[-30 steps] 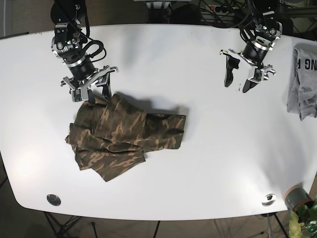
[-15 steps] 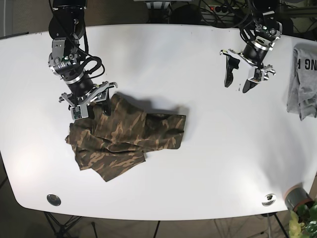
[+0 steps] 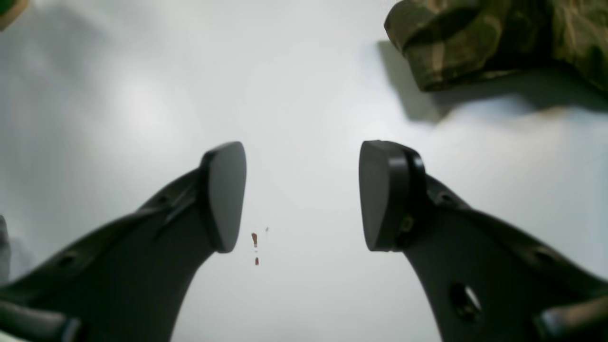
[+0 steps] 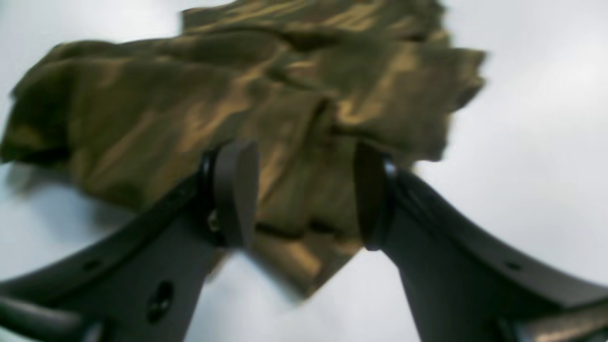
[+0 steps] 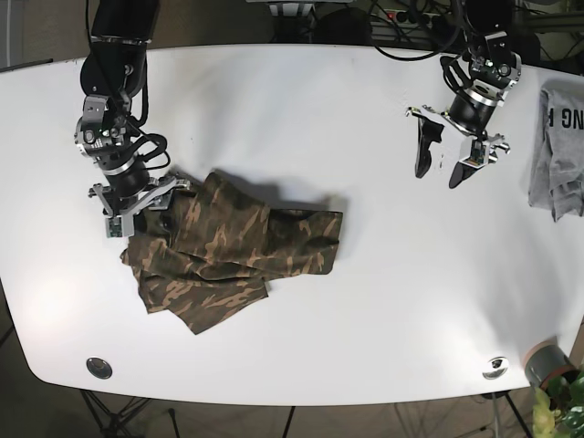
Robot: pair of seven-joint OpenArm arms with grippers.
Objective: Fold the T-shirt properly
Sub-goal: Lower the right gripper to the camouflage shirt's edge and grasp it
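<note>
The right gripper point(image 5: 137, 203) hovers above the left edge of the T-shirt point(image 5: 233, 251), its jaws spread wide with cloth below them but nothing between them. The left gripper point(image 5: 442, 162) hovers far right over the bare table point(image 5: 365, 119), jaws wide apart, holding nothing. The camouflage shirt lies crumpled and bunched left of centre.

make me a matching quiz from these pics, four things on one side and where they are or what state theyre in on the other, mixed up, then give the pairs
Things:
1. camouflage T-shirt
2. grey shirt
3. left tool
4. right tool

Places or states:
A. open, above bare table, well away from any cloth
B. open, at the crumpled cloth's upper left edge
C. at the table's right edge in the base view
D. bunched up on the table's left half in the base view

Pairs: 1-D, 2-C, 3-A, 4-B
</note>
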